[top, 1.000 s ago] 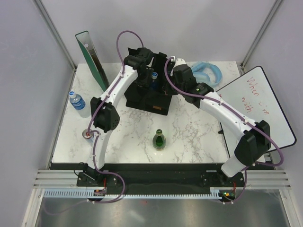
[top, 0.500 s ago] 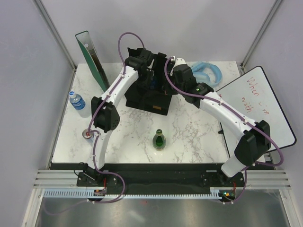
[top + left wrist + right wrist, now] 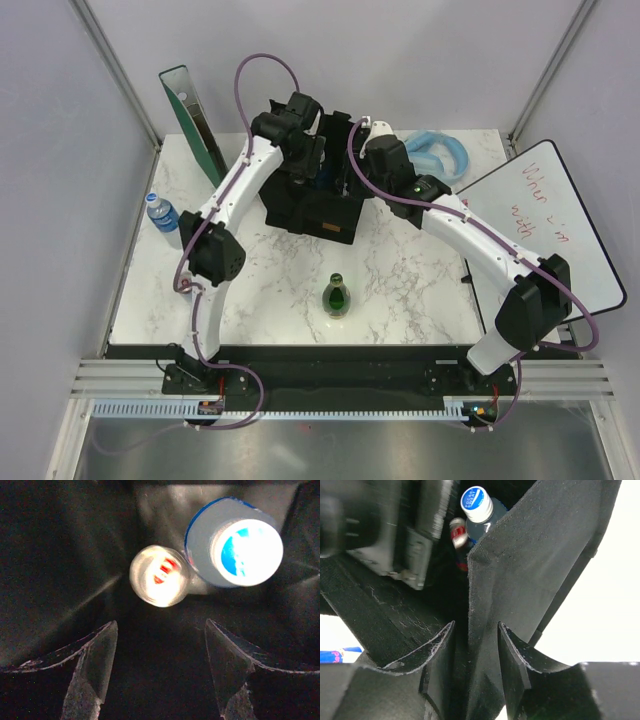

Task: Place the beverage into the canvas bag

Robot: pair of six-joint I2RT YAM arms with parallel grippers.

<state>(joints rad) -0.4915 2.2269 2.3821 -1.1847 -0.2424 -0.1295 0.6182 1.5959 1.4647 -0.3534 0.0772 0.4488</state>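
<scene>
black canvas bag (image 3: 300, 212), upright at the far middle of the white marble table (image 3: 400, 270), with a tan label patch (image 3: 327, 229) on its near face. inside, on the bag floor: a beverage can (image 3: 160, 575) with a silver top and red marking, seen end-on, and touching its side a blue-capped bottle (image 3: 240, 550), also upright. left gripper (image 3: 160, 665) is lowered through the bag's open top, directly above the can, with its fingers wide apart and nothing between them. right gripper (image 3: 475, 650) is at the bag's right rim, its two fingers open around the stiff fabric wall, one inside and one outside; the can and bottle show beyond this wall in the right wrist view. outside the bag: a green glass bottle (image 3: 338, 296) standing near the front middle of the table, a small water bottle (image 3: 162, 212) at the left edge, and a whiteboard (image 3: 545, 225) leaning at the right.
</scene>
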